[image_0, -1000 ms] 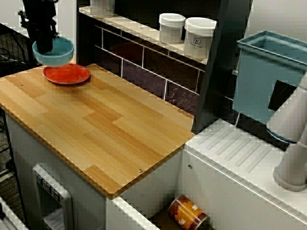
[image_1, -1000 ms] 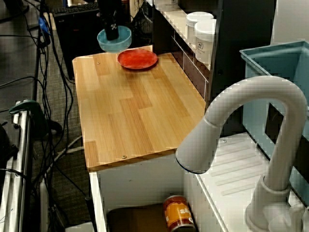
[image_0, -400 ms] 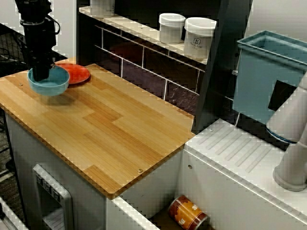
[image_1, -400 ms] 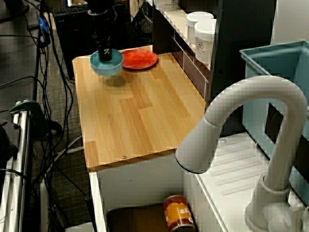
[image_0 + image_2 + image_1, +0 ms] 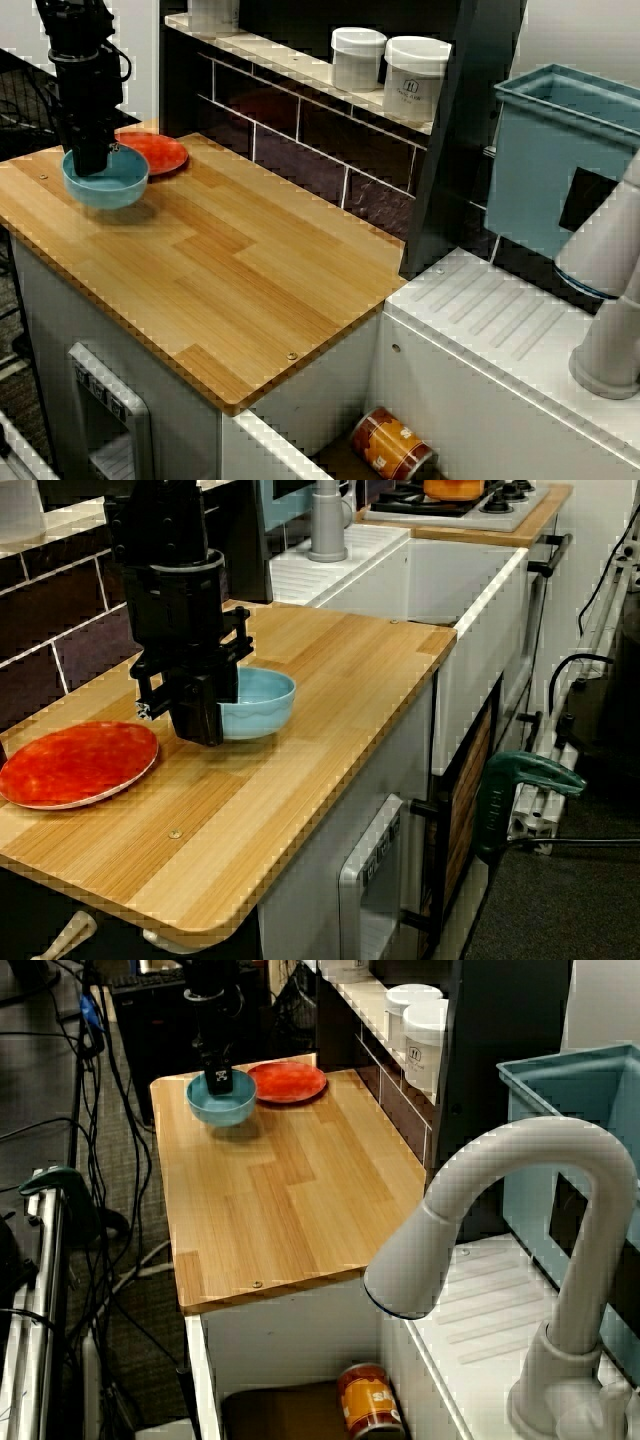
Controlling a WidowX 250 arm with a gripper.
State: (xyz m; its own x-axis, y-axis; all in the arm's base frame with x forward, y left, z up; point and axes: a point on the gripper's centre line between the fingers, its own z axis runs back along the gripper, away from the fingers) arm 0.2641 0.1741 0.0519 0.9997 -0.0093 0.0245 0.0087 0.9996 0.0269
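Down from its place in the air over the red plate (image 5: 152,153) a second ago, the blue bowl (image 5: 106,186) now sits low at the counter (image 5: 230,260), just beside the plate and nearer the counter's front edge. It has shifted only slightly in the last fraction of a second.

The black gripper (image 5: 88,162) stands upright over the bowl. Its fingers (image 5: 196,718) are closed on the bowl's rim, one inside and one outside the wall. In the low view from the counter's end, the bowl (image 5: 259,704) sits level with a small shadow under it. Whether its base fully rests on the wood or hovers just above is hard to tell. In the view past the faucet, the gripper (image 5: 219,1081) reaches into the bowl (image 5: 221,1106) from above, and the plate (image 5: 287,1081) lies flat just beside it, towards the tiled back wall.

Both dishes are at the end of the counter farthest from the sink. Two white jars (image 5: 386,66) stand on a shelf above the back edge. A white faucet (image 5: 480,1220) curves over the sink, where an orange can (image 5: 392,443) lies on its side. A blue bin (image 5: 560,150) stands behind the draining board.
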